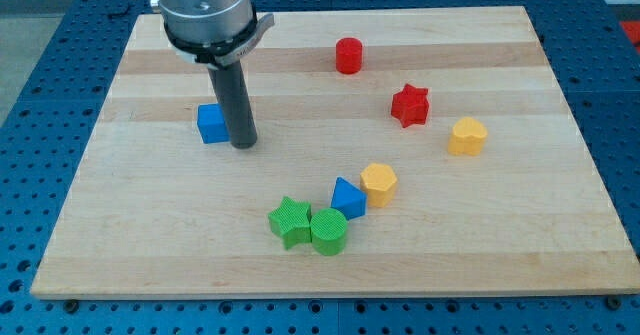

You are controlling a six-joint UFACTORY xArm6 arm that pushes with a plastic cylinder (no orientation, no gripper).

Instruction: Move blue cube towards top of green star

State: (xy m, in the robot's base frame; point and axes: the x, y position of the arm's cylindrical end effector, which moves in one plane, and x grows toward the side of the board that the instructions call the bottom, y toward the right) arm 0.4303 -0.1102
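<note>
The blue cube (211,124) sits on the wooden board at the view's left. My tip (243,145) rests on the board right next to the cube's right side; the rod hides part of that side. The green star (290,221) lies lower, near the view's bottom middle, below and to the right of the cube and the tip.
A green cylinder (329,232) touches the star's right side. A blue triangular block (347,197) and an orange hexagon (379,183) lie just right of it. A red star (409,105), an orange heart-like block (467,136) and a red cylinder (348,55) lie further right and up.
</note>
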